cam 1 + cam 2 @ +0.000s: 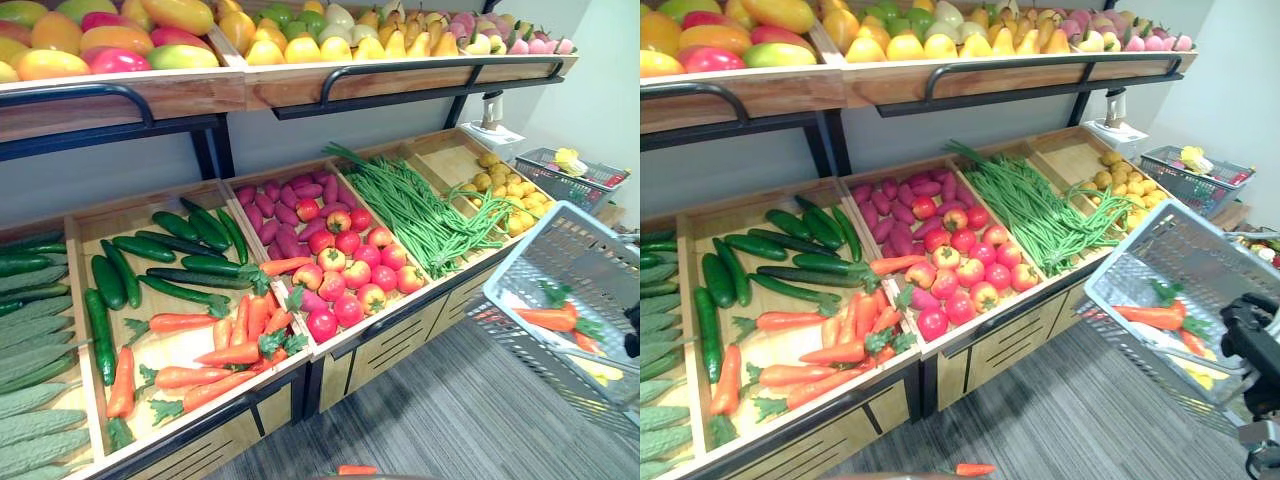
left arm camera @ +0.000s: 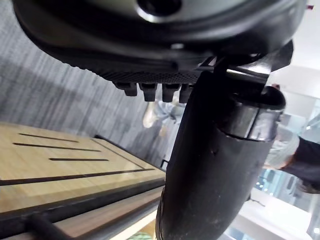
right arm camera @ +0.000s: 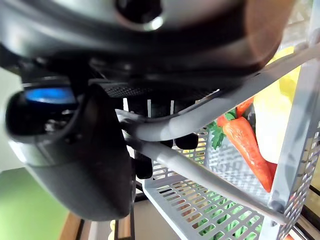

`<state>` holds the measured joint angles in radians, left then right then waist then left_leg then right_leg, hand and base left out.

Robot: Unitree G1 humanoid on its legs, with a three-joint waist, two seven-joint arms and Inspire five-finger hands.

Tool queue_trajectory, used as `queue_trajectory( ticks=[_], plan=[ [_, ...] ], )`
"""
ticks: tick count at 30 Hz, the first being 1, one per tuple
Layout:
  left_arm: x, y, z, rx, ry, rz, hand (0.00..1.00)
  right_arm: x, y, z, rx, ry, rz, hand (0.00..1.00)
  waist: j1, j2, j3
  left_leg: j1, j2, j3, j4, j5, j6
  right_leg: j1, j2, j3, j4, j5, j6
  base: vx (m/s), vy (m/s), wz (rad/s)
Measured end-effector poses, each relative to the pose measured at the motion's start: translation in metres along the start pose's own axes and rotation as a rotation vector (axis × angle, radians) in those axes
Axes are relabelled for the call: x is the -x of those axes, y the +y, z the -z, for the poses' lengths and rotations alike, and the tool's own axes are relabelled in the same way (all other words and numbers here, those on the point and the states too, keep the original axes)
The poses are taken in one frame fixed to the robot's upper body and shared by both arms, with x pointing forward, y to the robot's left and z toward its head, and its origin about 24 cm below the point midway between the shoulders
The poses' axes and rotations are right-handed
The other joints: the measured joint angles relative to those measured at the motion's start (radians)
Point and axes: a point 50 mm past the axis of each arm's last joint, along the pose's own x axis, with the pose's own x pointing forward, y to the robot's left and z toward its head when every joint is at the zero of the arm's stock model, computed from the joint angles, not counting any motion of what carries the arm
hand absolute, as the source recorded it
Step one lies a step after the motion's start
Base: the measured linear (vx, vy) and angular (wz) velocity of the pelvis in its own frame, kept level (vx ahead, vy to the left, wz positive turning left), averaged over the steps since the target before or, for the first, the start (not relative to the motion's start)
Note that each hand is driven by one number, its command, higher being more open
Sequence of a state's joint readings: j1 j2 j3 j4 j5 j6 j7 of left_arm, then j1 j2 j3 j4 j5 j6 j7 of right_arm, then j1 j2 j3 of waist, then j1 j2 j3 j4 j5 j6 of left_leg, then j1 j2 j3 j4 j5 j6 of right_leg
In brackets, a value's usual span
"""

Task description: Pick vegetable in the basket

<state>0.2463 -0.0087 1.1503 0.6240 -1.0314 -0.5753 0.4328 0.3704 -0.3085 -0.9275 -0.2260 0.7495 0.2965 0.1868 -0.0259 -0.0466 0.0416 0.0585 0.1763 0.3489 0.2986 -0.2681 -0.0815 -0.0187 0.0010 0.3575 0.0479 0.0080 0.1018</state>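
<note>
Wide wooden produce stand [image 1: 388, 345] across the view, and its upper shelf [image 1: 190, 92] is piled with fruit. Below, bin by bin: cucumbers [image 1: 185, 265], loose carrots [image 1: 235, 352], red round fruit [image 1: 345, 270] and a sprawl of green beans [image 1: 420, 215].

Off to the right, a grey mesh basket [image 1: 1185, 250] hangs tilted in front of the stand. The right hand [image 1: 1258, 335] has it, with fingers [image 3: 187, 141] curled round the basket's two grey handle bars, a firm wrap and nothing else in the grasp.

Inside the basket lies the task's vegetable, carrots with green tops, flat on the mesh floor just beside a yellow piece [image 3: 272, 115].

The left hand [image 2: 150, 45] hangs low by the stand's wooden front, above the grey floor; spread or closed, I cannot tell.

One stray carrot [image 1: 973, 468] lies on the floor.
</note>
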Motion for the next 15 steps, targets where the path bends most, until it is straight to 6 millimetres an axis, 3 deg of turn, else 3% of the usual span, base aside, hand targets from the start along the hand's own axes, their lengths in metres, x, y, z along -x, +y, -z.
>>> queue_trajectory(
  ticks=[4, 8, 13, 14, 15],
  plan=[
    [0.006, 0.009, 0.019, -0.070, 0.089, 0.008, 1.00, -0.002, -0.009, -0.008, -0.020, -0.022, 0.018, 0.00, -0.016, -0.001, -0.001, 0.005, 0.002, 0.008, -0.005, 0.000, 0.000, 0.000, 0.003, 0.005, 0.001, 0.000, 0.000, 0.00, 0.008, -0.05],
    [0.013, 0.023, 0.040, -0.151, 0.200, 0.019, 1.00, -0.006, -0.018, 0.008, -0.057, 0.038, 0.052, 0.00, -0.025, -0.003, -0.010, 0.019, 0.000, 0.020, -0.019, 0.001, -0.004, 0.001, 0.003, 0.010, 0.002, 0.000, 0.000, 0.00, 0.013, -0.07],
    [0.037, 0.038, 0.077, -0.370, 0.402, 0.144, 1.00, -0.001, -0.021, 0.066, -0.155, 0.242, 0.108, 0.00, -0.028, -0.002, -0.014, 0.029, 0.000, 0.024, -0.029, 0.005, -0.007, 0.004, 0.002, 0.008, 0.000, 0.000, 0.000, 0.01, 0.007, -0.01],
    [0.047, 0.040, 0.088, -0.446, 0.472, 0.216, 1.00, 0.009, -0.021, 0.092, -0.213, 0.320, 0.147, 0.00, -0.026, -0.001, -0.014, 0.030, 0.000, 0.021, -0.031, 0.007, -0.009, 0.006, 0.003, 0.003, 0.000, 0.000, 0.000, 0.01, 0.008, 0.06],
    [0.052, 0.041, 0.093, -0.471, 0.497, 0.245, 1.00, 0.014, -0.020, 0.103, -0.238, 0.353, 0.165, 0.00, -0.025, -0.001, -0.014, 0.030, 0.000, 0.019, -0.032, 0.008, -0.009, 0.007, 0.002, 0.000, 0.000, 0.000, 0.000, 0.02, 0.010, 0.08]
  ],
)
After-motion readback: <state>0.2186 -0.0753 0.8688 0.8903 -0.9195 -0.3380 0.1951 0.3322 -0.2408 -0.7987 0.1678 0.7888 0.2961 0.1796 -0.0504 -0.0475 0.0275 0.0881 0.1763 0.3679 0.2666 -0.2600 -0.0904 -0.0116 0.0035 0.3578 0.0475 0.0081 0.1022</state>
